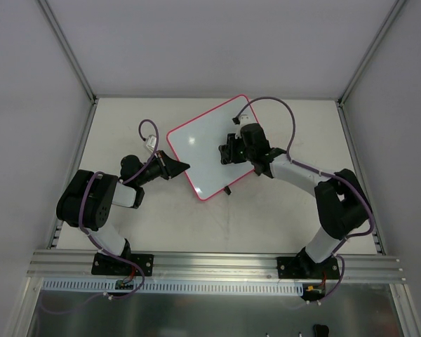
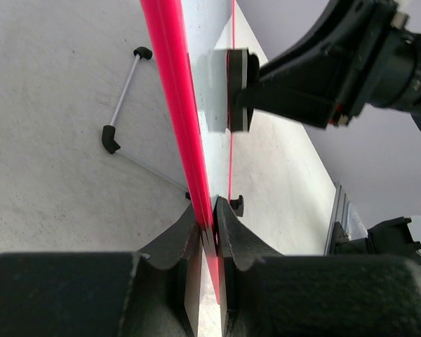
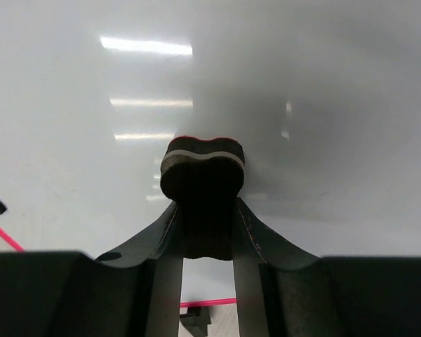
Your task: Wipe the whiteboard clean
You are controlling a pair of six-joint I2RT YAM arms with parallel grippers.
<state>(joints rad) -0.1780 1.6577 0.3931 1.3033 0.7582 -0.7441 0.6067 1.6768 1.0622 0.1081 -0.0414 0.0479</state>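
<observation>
- The whiteboard (image 1: 209, 144) lies at an angle in the middle of the table (image 1: 119, 119), between the two arms.
- The left gripper (image 2: 209, 223) is nearly closed. Its fingers pinch the board's pink rim on the left edge, one finger above and one below, which pins the board in place.
- The right gripper (image 3: 203, 210) is closed on a small black eraser (image 3: 202, 167) and presses its flat face onto the glossy surface. From above, the eraser sits right of the board's centre.
- The step in hand looks like the wiping itself, with one arm steadying the board and the other rubbing.
- The right wrist view shows only glare and reflections around the eraser, with no marks. From above the board also looks white, though faint strokes would be too small to see.
- The next move probably calls for sliding the eraser across any part not yet covered, with even downward pressure and the eraser flat. The left grip should stay firm so the board does not swivel or slip.
- If the eraser pushes hard toward an edge, the board could twist out of the pinch.
</observation>
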